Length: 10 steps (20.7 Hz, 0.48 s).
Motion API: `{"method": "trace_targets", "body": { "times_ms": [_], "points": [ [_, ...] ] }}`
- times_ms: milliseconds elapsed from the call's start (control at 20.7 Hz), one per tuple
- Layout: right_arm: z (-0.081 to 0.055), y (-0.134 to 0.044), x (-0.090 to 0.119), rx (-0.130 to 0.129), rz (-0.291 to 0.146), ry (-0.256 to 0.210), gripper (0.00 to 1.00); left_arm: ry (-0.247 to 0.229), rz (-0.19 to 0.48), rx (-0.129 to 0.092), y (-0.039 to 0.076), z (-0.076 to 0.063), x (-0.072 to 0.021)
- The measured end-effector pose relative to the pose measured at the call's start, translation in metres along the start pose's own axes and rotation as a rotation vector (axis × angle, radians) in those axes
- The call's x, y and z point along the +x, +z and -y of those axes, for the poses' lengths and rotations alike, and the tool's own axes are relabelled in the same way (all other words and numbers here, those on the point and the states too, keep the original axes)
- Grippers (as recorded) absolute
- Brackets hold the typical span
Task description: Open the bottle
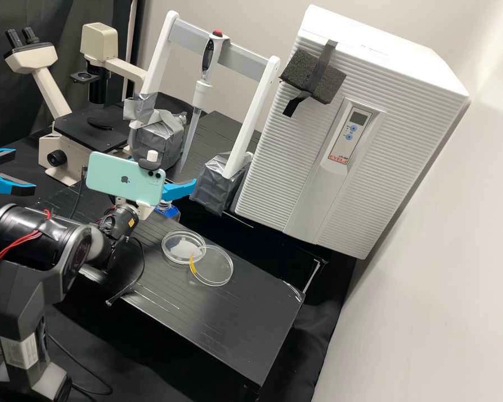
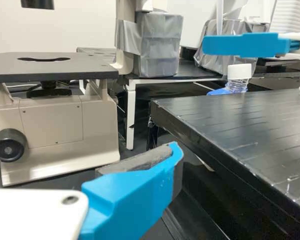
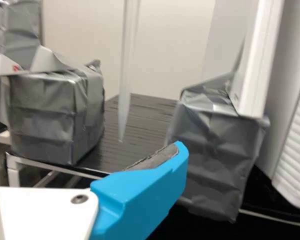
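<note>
Small clear plastic bottle beside right claw; it and left claw gaped empty. Opening likely required steadying bottle, twisting white cap.

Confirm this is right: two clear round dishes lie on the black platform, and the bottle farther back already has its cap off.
Not right. The bottle has its white cap on, as the left wrist view shows. The rest holds: two clear round dishes lie on the black platform, and the bottle stands farther back.
</note>
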Motion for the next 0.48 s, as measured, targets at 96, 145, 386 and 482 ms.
{"method": "trace_targets", "body": {
  "times_ms": [96,145,386,482],
  "points": [
    [0.002,0.005,0.001,0.002,0.023,-0.006,1.0,0.0,0.0,0.0,0.0,0.0,0.0],
    [0.003,0.007,0.002,0.001,0.029,-0.008,1.0,0.0,0.0,0.0,0.0,0.0,0.0],
    [0.004,0.015,-0.003,0.002,0.063,-0.014,1.0,0.003,0.001,0.002,0.0,-0.001,0.0007],
    [0.005,0.017,-0.008,0.001,0.07,-0.021,1.0,0.008,0.002,0.006,-0.001,-0.002,0.0018]
  ]
}}
